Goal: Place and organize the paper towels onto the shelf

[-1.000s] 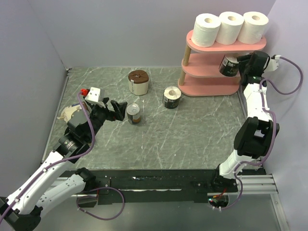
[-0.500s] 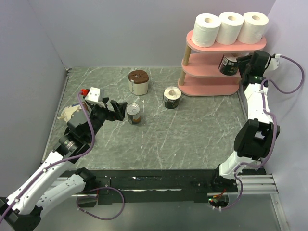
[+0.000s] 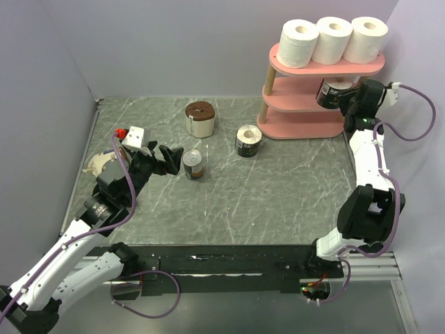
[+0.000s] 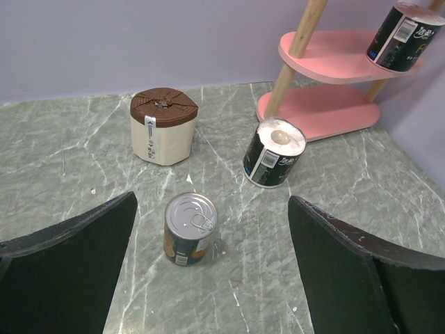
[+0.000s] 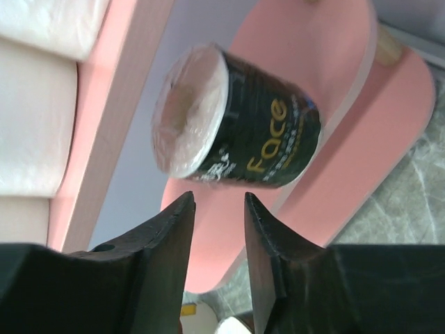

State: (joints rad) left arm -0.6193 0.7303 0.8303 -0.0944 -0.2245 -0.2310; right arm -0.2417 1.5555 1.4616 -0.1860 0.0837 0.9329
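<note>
Pink shelf (image 3: 327,67), three oval boards on pale round wooden posts (image 3: 267,82), stands at the far right corner of the tabletop (image 3: 278,195), a grey-green stone-look surface with white veins. Three plain white rolls (image 3: 332,40), plump with hollow cores, sit upright side by side on the top board. On the middle board, right end, is a black-wrapped roll (image 5: 257,139), glossy film, yellow "Face" on its side, smaller print unreadable; it looks tilted. Right hand (image 5: 218,203) is just beside it, fingers a narrow gap apart, nothing between them, not touching the roll. A second black roll (image 4: 273,156) stands on the tabletop just before the shelf, with a white label patch, print too small to read. A cream roll (image 4: 161,129) with a brown wrapped top and a thin label strip stands nearer the far edge, left of it. A metal can (image 4: 190,229), pull-tab lid, dark and orange label, stands nearer the left edge. Left hand (image 3: 172,157) is spread wide, empty, well above the tabletop, short of the can.
</note>
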